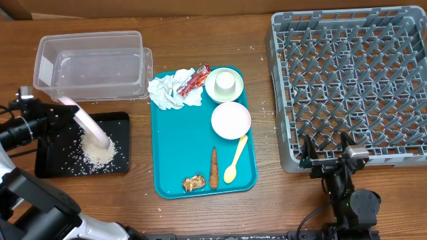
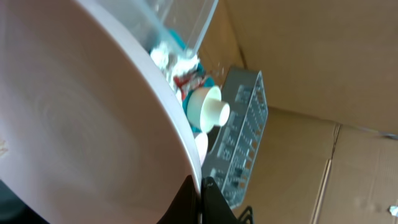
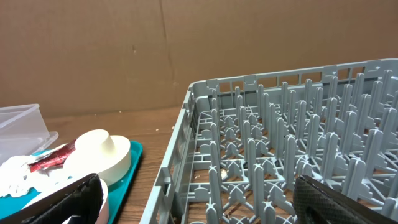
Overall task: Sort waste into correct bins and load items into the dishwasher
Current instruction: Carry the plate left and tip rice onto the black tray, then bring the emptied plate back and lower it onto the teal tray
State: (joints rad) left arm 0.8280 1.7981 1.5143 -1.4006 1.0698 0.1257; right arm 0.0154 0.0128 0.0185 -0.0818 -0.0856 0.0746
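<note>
**Plate tipped over the black tray, rice piled beneath**

The left end effector (image 1: 61,110) was pressed together on the rim of the pale pink plate (image 1: 90,127), holding it steeply tilted over the black tray (image 1: 50,163). A heap of white rice (image 1: 99,153) lay on that tray under the plate's lower edge, with loose grains scattered around it. The clear tub (image 1: 90,39) stood just behind the black tray on the worktop (image 1: 200,33).

On the teal tray (image 1: 180,147) lay a crumpled napkin (image 1: 170,90) touching a red wrapper (image 1: 195,79). Beside them a small cup (image 1: 225,81) sat in a bowl (image 1: 211,92), with a second bowl (image 1: 231,121) just in front. Nearer the front edge were a yellow spoon (image 1: 235,160), a carrot stick (image 1: 214,168) and a brown chunk (image 1: 193,183).

The right end effector (image 1: 325,148) was spread wide and held nothing, at the front left corner of the grey dish rack (image 1: 353,80).
</note>
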